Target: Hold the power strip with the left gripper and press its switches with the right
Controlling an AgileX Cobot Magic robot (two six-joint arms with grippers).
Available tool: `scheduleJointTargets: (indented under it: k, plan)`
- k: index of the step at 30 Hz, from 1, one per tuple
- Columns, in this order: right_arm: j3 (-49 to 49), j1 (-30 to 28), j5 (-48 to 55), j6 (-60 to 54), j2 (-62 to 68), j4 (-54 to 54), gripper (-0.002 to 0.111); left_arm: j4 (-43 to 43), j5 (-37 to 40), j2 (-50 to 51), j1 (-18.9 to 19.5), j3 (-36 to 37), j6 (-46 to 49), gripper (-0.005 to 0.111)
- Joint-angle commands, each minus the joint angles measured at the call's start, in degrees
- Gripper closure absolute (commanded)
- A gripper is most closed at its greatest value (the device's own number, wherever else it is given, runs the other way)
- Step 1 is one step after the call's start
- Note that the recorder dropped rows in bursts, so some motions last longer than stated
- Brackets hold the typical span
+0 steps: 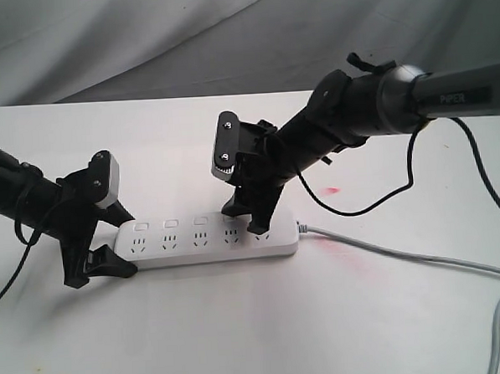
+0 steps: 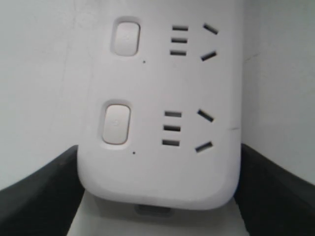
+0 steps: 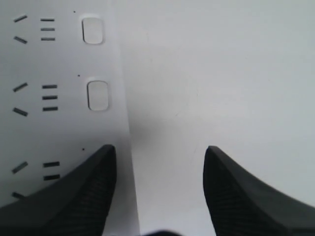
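Now, press step in hand. Left gripper [image 1: 125, 242] clamped across cable-free end of power strip [image 1: 207, 246], fingers [image 2: 44, 196] snug on both long sides. Right gripper [image 1: 245, 222] part open, one fingertip [image 3: 74, 196] down over strip near grey cable [image 1: 388, 252]; contact unclear. Next, by my read: push straight down on end button, then shift along its switches [image 1: 171, 224]. Strip flat on white table [image 1: 241, 330]; grey cloth backdrop [image 1: 141, 33] behind.

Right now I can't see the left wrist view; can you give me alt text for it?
The rounded end of the white power strip sits clamped between two black fingers, one against each long side. Two switches and two socket groups show on its face, with white table around it.
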Motion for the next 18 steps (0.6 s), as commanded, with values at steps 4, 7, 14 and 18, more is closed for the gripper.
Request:
scheduleJointTargets:
  k: [4,7,14,18]
  plan:
    - [0.4,-0.3,1.8,-0.6,1.6,-0.9,0.057,-0.3,0.1,0.0,-0.3,-0.3,0.3,0.037]
    - [1.1,-0.3,1.5,-1.6,1.8,-0.9,0.057,-0.3,0.1,0.0,-0.3,-0.3,0.3,0.037]
    - [3.8,-0.3,1.1,-5.1,2.4,-0.8,0.057,-0.3,0.1,0.0,-0.3,-0.3,0.3,0.037]
    - [3.9,-0.3,0.9,-5.2,3.2,-0.1,0.057,-0.3,0.1,0.0,-0.3,-0.3,0.3,0.037]
